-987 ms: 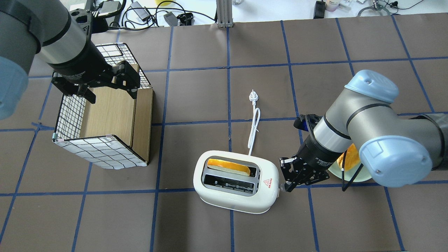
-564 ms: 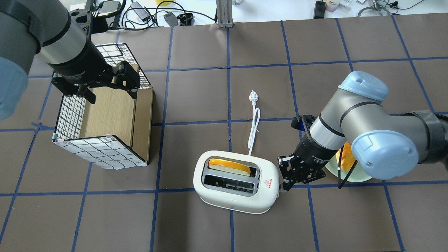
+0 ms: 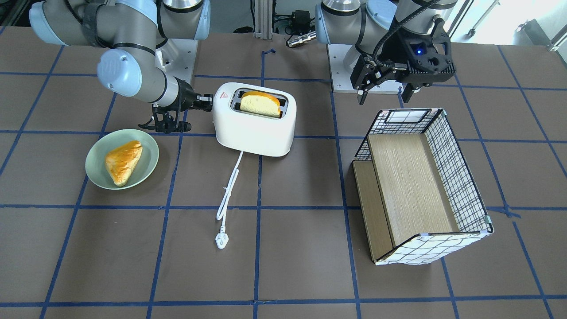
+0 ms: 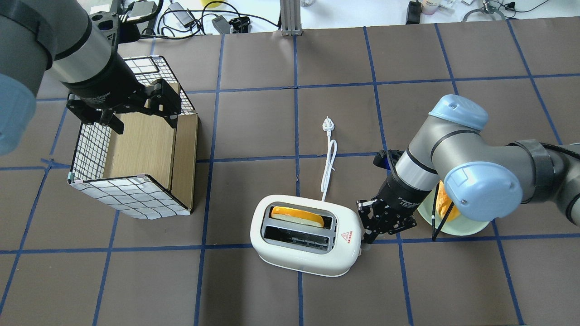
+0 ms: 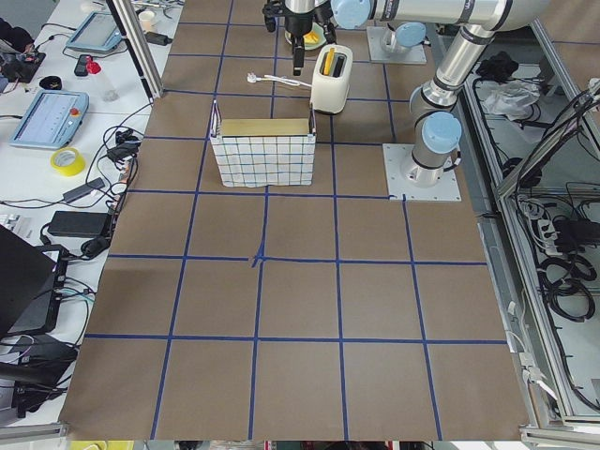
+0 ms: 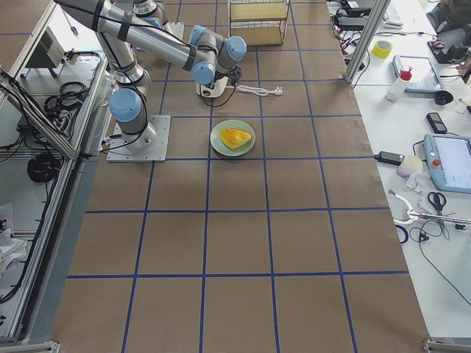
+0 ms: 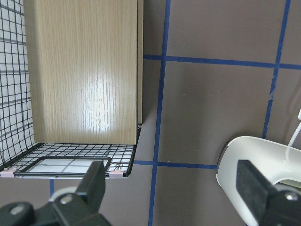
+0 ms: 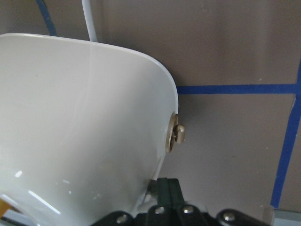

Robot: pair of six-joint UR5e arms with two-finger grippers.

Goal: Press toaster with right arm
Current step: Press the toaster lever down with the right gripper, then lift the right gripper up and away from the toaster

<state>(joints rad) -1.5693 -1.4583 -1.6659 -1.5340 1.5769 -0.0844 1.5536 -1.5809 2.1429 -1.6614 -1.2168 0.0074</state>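
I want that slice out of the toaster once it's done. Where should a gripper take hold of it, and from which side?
Probably the slice's raised top edge, coming straight down from above. Only that part stands clear of the toaster slot, and the slice is thin and upright, so jaws could close across its broad faces.

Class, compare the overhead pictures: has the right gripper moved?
Yes. The right gripper has moved down a little, still right beside the toaster, which stayed put.
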